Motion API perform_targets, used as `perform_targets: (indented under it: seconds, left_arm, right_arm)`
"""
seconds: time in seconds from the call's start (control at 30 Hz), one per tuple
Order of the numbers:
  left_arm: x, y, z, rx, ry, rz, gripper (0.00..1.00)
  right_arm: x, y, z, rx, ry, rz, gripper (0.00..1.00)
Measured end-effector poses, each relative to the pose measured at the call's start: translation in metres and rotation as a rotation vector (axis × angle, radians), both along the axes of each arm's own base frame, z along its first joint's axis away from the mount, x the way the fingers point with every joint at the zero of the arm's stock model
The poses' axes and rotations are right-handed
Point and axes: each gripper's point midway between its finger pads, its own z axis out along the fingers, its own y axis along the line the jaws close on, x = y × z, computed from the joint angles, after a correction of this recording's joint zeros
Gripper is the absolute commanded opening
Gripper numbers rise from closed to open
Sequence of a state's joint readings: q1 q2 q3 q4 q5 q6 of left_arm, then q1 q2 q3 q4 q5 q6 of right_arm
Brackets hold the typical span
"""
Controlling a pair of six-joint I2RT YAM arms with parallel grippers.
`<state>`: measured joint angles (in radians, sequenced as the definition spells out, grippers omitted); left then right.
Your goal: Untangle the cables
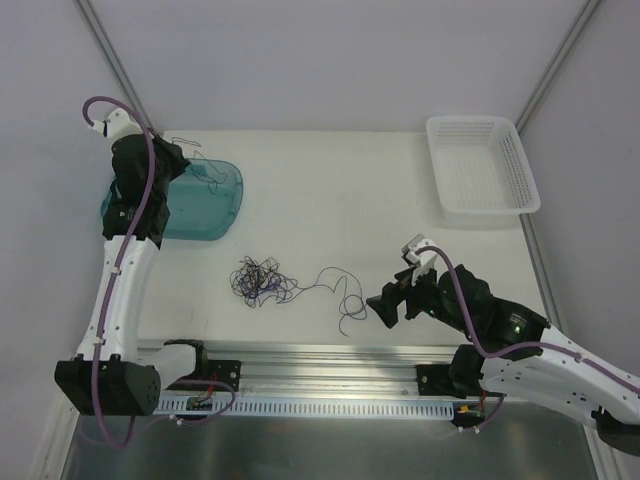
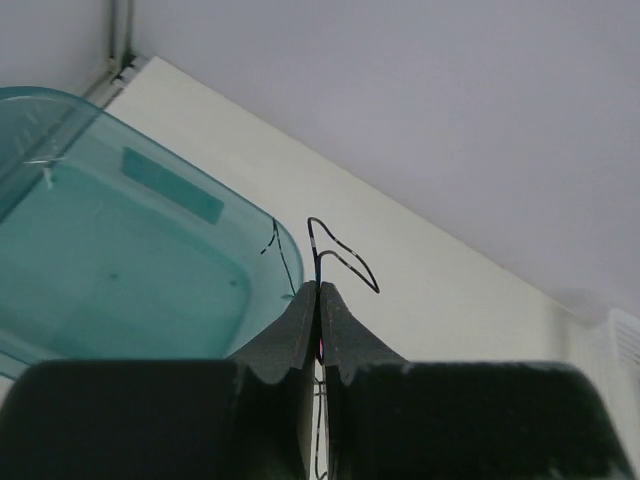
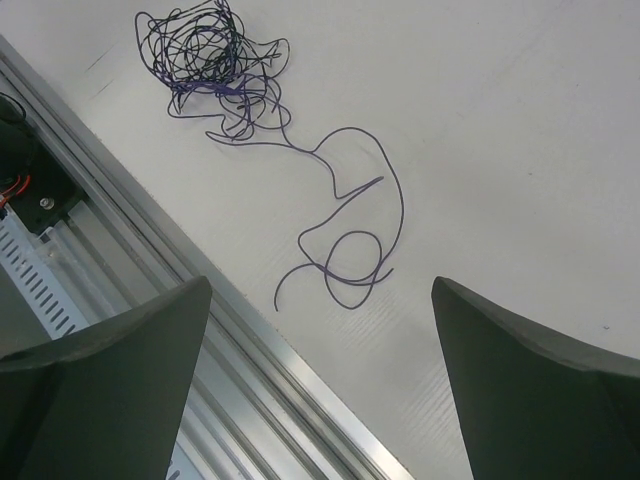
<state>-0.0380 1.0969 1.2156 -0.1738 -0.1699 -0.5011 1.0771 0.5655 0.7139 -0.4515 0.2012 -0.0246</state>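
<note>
Right pincer (image 3: 320, 285) gaping wide, empty, just right of the tangle of cables (image 3: 200, 50); loose tail (image 3: 399, 200) trailing from tangle straight toward it (nearer arm). Left pincer (image 2: 318, 288) far beyond tangle, clamped on one strand (image 2: 345, 258).

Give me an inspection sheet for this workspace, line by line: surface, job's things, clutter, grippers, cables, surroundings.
Surface: white table; aluminium rail along the near edge.
Job's things: tangle of thin dark cables near the middle, with a loose strand trailing from it toward the right arm; another thin cable held at the teal tray.
Clutter: white basket at the far right corner.
Grippers: left gripper shut on the thin cable beside the tray's rim; right gripper open, over the loose strand.
Cables: purple hoses run along both arms, apart from the tangle.
Surroundings: plain walls; metal frame posts.
</note>
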Motion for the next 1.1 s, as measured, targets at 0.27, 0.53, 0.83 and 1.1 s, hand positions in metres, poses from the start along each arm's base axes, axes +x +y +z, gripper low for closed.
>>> perform_targets:
  seconds: [0.27, 0.53, 0.83, 1.1]
  left_arm:
    - [0.047, 0.089, -0.080, -0.013, 0.201, 0.205, 0.00]
    - [0.064, 0.131, -0.159, -0.123, 0.366, 0.287, 0.81]
    - [0.042, 0.100, -0.124, -0.180, 0.280, 0.140, 0.99]
    - [-0.033, 0.000, -0.123, -0.167, 0.285, -0.177, 0.99]
  right_arm:
    - [-0.003, -0.002, -0.017, -0.014, 0.018, 0.003, 0.97]
    - [-0.001, 0.002, -0.034, -0.073, 0.052, 0.001, 0.97]
    - [0.007, 0.014, -0.053, -0.176, 0.150, -0.042, 0.97]
    - [0.014, 0.036, -0.067, -0.225, 0.242, -0.068, 0.86]
